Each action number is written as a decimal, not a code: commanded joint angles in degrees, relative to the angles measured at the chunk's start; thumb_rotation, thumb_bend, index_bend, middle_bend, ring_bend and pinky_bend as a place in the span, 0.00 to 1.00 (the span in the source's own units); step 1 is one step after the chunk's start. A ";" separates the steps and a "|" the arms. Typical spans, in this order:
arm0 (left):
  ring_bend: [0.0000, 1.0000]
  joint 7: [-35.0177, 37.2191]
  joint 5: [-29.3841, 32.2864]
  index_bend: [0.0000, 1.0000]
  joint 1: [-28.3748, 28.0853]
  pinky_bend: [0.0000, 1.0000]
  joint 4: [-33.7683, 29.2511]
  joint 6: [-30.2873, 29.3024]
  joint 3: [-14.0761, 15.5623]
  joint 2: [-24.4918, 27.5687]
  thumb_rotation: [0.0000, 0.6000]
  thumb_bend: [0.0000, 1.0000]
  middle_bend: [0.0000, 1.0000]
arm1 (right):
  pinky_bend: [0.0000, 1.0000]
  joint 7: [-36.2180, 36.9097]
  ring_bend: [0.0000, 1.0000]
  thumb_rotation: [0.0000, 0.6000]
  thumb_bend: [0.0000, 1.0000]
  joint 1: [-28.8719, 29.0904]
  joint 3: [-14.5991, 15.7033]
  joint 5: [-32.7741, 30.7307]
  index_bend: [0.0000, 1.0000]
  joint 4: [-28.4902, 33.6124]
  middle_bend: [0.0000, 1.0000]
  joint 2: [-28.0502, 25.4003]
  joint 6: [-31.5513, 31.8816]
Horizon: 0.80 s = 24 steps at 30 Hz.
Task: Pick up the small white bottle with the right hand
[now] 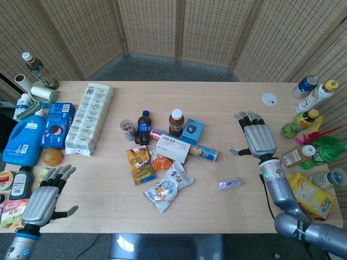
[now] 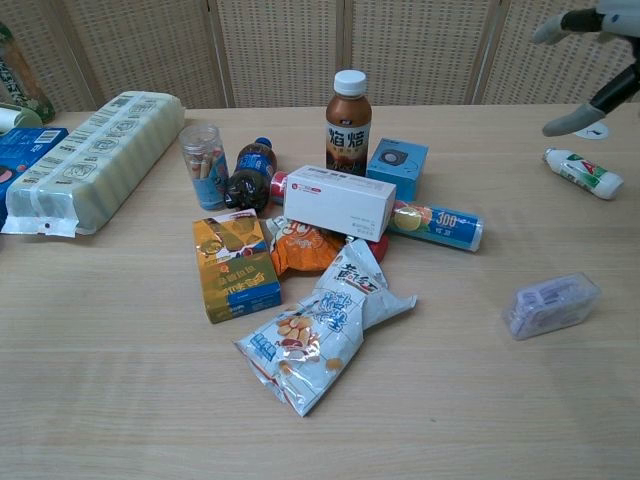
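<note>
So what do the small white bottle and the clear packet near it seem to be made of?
Small white bottle: probably opaque plastic, smooth white body under a printed green and red label. Clear packet: apparently thin transparent plastic, glossy, its contents showing through.

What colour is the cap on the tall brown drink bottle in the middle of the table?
White. The cap of the brown bottle shows best in the chest view.

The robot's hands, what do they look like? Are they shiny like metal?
Yes, quite metallic. Each hand, the right hand and the left hand, has a silver-grey ribbed back and dark grey jointed fingers with paler tips. The wrists are grey cylinders, and a small green light glows on the right one. The right forearm is smooth grey with a black cable running beside it.
</note>
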<state>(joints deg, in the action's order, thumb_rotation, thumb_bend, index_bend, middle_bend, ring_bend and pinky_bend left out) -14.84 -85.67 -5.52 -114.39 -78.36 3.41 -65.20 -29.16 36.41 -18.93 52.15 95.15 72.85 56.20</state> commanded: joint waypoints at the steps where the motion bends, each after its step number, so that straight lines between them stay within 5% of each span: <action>1: 0.00 -0.27 0.08 0.09 -0.12 0.00 -0.15 0.07 -0.10 -0.03 1.00 0.22 0.02 | 0.00 -1.18 0.00 0.78 0.06 5.18 -1.17 -5.68 0.00 -5.91 0.00 2.45 -5.24; 16: 0.00 -3.78 1.03 0.09 0.15 0.00 -2.53 -0.43 0.05 0.06 1.00 0.22 0.02 | 0.00 6.37 0.00 0.79 0.06 14.12 0.44 -12.89 0.00 -34.26 0.00 13.99 -18.31; 24: 0.00 -5.44 0.89 0.09 0.04 0.00 -3.78 -0.48 0.07 -0.05 1.00 0.22 0.02 | 0.00 7.64 0.00 0.79 0.06 13.83 2.97 -14.38 0.00 -42.32 0.00 17.08 -20.34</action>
<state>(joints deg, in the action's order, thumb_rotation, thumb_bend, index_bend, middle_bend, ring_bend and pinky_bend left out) -20.26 -84.77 -5.47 -118.14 -78.86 3.49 -65.24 -21.80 50.28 -16.62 38.30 53.72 89.24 36.31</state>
